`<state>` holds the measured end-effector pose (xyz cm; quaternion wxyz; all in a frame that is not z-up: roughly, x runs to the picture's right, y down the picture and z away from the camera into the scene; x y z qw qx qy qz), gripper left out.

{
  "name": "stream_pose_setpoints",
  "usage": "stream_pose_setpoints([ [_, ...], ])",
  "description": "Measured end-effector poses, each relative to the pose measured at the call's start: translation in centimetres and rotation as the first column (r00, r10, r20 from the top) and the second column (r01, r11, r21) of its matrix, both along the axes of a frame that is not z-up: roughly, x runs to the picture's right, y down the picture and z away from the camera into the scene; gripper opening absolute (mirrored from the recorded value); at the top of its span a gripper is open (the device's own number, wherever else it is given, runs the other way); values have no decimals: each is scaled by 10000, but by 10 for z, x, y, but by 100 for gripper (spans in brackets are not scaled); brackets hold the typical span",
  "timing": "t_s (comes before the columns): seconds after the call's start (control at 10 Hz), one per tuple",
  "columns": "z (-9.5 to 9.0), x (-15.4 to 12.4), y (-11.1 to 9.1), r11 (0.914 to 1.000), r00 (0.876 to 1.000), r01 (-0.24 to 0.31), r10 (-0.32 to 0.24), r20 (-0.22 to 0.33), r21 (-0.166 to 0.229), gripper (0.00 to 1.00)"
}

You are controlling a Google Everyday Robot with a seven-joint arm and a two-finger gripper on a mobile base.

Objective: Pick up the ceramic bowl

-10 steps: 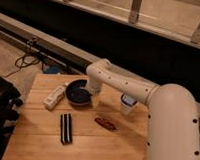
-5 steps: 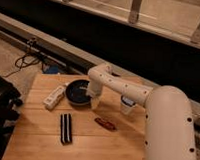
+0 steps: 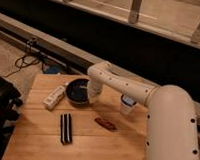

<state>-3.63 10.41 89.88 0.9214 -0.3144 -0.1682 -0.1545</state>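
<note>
Gripper [image 3: 92,95] sits right at the right-hand rim of the ceramic bowl [image 3: 77,91], low down against the wooden table [image 3: 105,145]. The bowl rests near the table's back edge. Just left of it lies a white power strip [image 3: 54,97], angled. Nearer the front there's a dark flat bar-shaped thing [image 3: 66,128], and to its right a small reddish-brown item [image 3: 105,124]. A little white cup with blue inside [image 3: 127,103] stands right of the bowl, partly tucked behind the big white arm [image 3: 143,94].
</note>
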Motion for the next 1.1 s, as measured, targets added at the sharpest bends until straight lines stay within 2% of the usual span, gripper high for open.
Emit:
stream_pose_setpoints([
  [0.4,-34,5,-33,9994,10000,49,-50,34,334,9],
  [0.7,-54,6,-56,9960,9999,3,-17,165,890,9],
  [1.1,-85,10,-85,9859,9993,20,-81,357,1675,9],
])
